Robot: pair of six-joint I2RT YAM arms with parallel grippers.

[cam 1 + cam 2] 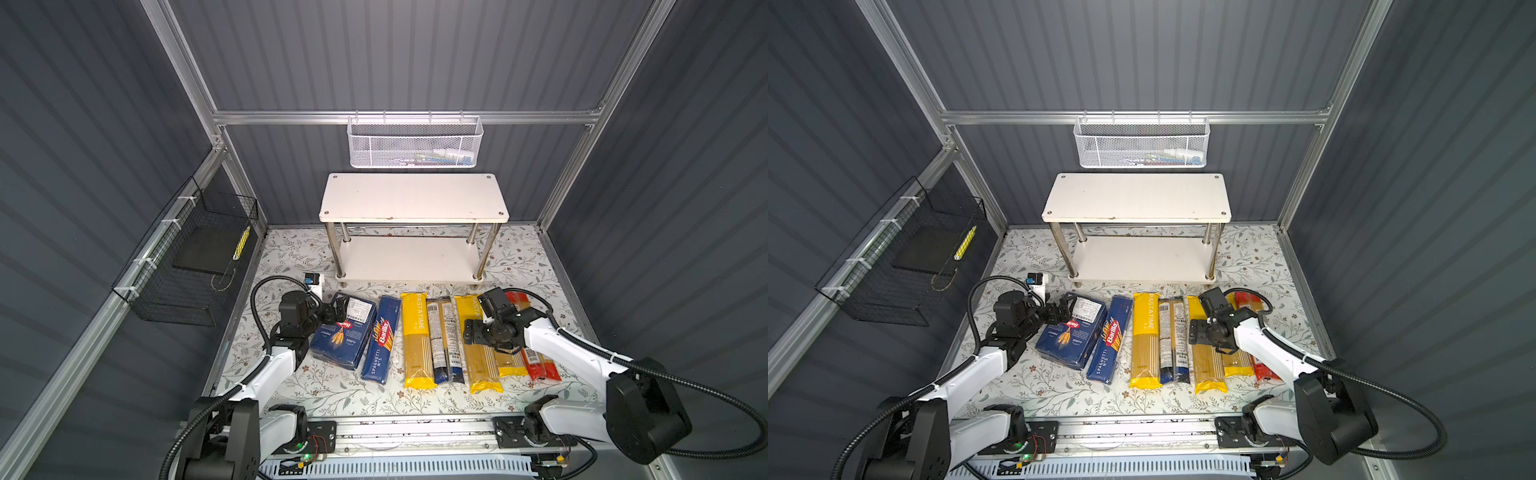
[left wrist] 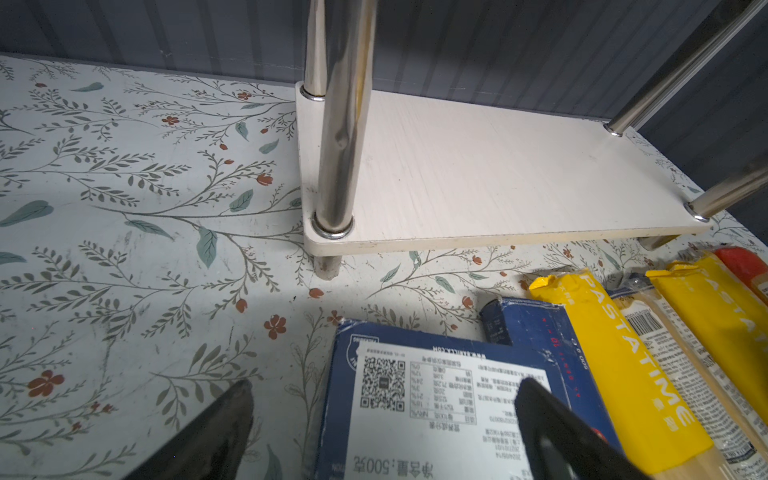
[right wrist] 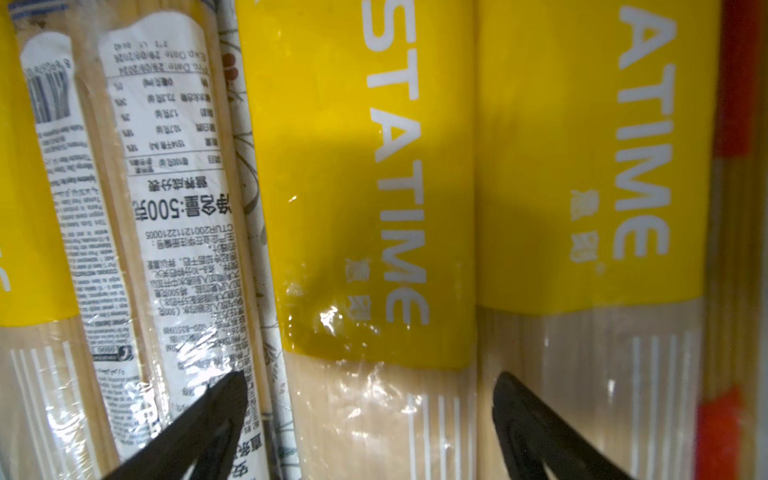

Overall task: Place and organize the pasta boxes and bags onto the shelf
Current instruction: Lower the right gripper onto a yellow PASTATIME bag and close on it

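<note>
Right tool (image 3: 370, 384) — astride PASTATIME bag (image 3: 353, 166), jaws apart.

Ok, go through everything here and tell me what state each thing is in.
shelf: upright, both boards bare.
wide box: lying flat on the table.
slim box: lying flat beside the wide box.
bags: lying side by side on the table.
left hand: open, at the wide box's far end.
right hand: open, straddling a yellow bag.
mesh basket: hung on the rail.
</note>
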